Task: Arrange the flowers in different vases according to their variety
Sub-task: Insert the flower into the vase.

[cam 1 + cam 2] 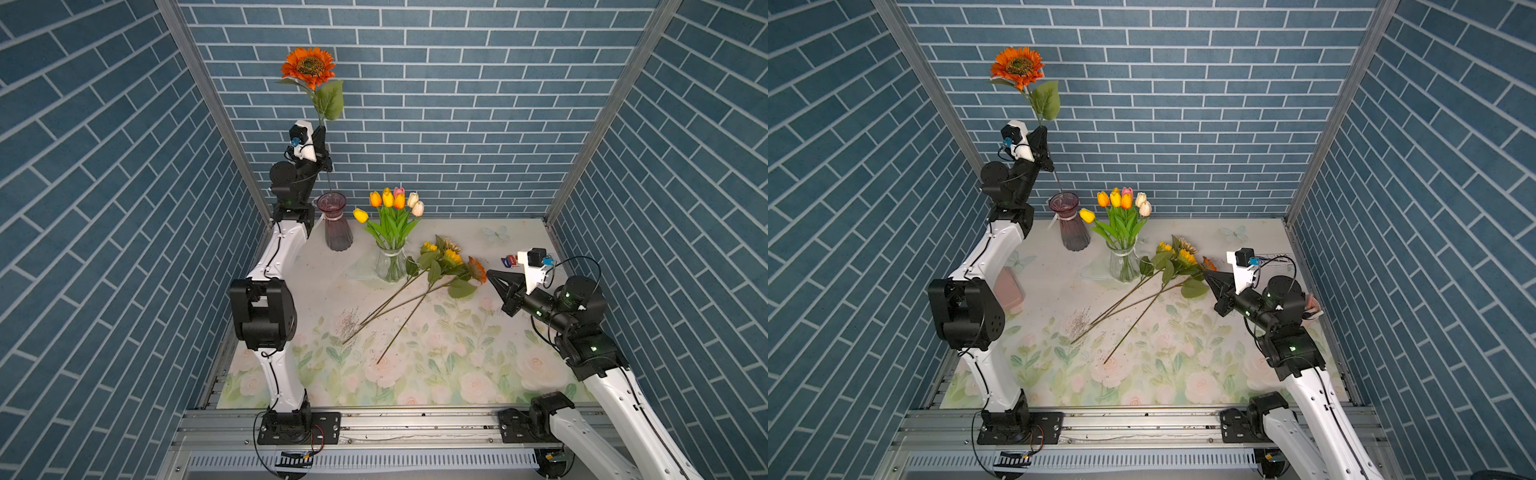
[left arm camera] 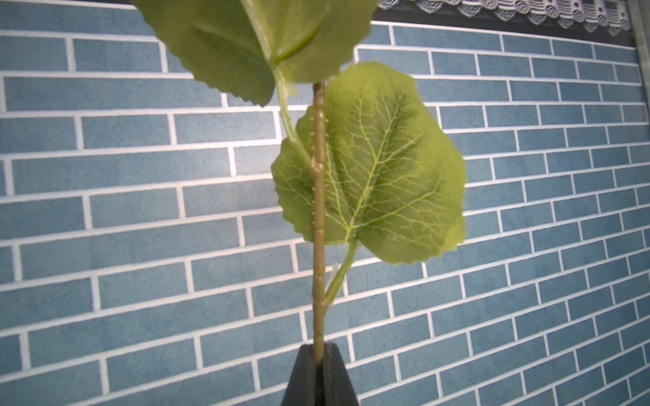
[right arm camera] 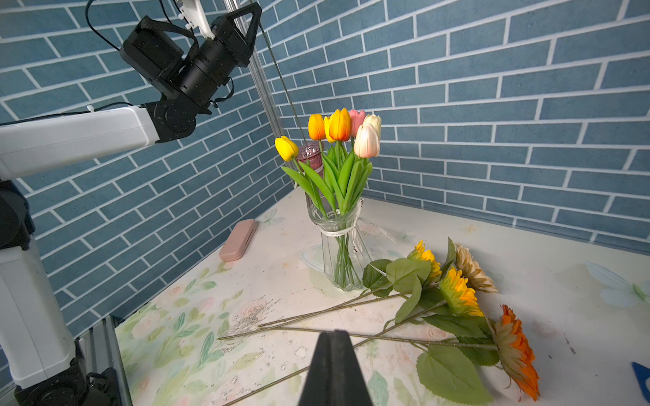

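The left gripper (image 1: 320,134) is raised high at the back left, its jaws clamped on the stem of an orange sunflower with a dark centre (image 1: 308,62). The flower stands nearly upright against the blue brick wall, with 2 broad green leaves just above the grip. Its stem runs down to the mouth of the ribbed dark purple glass vase with a white neck ribbon (image 1: 336,224); whether the tip is inside cannot be told.

Just beside that vase stands the clear glass vase with a flared neck (image 1: 390,266), holding 7 tulips in yellow, orange, pink and cream (image 1: 392,199). The outermost yellow bud leans toward the purple vase.

The right gripper (image 1: 490,273) hovers low over the desk (image 1: 457,365) with its jaws together and nothing between them. Right beside it, 4 loose sunflowers with yellow, cream and orange heads (image 1: 451,259) lie flat, heads near the clear vase, stems crossing and fanning toward the front. Their leaves spread between the gripper and the stems.

A flat pink rounded case (image 1: 1009,291) lies by the left wall, partly hidden behind the left arm in a top view.
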